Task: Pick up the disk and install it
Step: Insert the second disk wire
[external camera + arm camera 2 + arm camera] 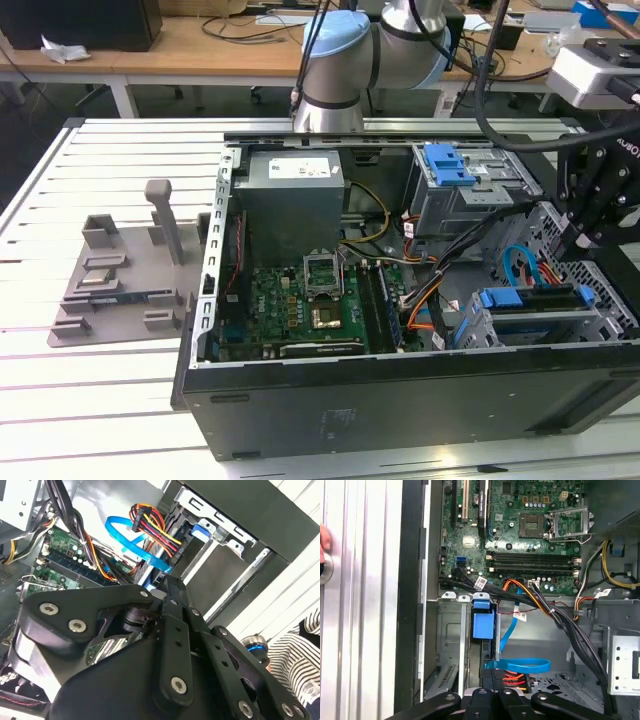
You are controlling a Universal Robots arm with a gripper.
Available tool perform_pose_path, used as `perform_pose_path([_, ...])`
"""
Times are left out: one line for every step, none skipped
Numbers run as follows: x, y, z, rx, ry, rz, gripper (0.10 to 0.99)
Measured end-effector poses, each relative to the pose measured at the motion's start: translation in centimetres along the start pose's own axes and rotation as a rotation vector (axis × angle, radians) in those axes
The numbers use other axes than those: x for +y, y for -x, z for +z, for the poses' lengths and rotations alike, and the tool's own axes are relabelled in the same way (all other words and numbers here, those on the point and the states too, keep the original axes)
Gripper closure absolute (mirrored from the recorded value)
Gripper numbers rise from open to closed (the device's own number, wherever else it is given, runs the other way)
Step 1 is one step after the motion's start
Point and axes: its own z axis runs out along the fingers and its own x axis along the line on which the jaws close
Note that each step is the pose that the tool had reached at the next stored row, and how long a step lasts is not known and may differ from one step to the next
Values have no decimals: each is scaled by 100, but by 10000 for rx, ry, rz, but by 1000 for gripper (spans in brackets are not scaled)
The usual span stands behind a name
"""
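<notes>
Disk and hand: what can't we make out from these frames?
- Disk label: exterior view, hidden inside the drive cage.
- Whether the disk is fully seated: second wrist view, the hand and its body block the bay.
- Hand-to-disk contact: first wrist view, cut off by the frame edge.
- Person: second wrist view, striped sleeve cut by the edge.

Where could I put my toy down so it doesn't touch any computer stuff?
Bare slatted table lies in front of the grey fixture tray, at the exterior view's left of the computer case. Inside the case it's crowded: motherboard, cables and drive cage.
</notes>
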Motion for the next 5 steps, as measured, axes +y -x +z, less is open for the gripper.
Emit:
perform_pose_path([0,0,-1,2,0,0,980])
perform_pose_path([0,0,-2,3,0,0,980])
perform_pose_path([0,0,-1,2,0,0,980])
perform_pose_path([0,0,-2,3,0,0,980])
perform_pose_path([0,0,-2,2,0,0,980])
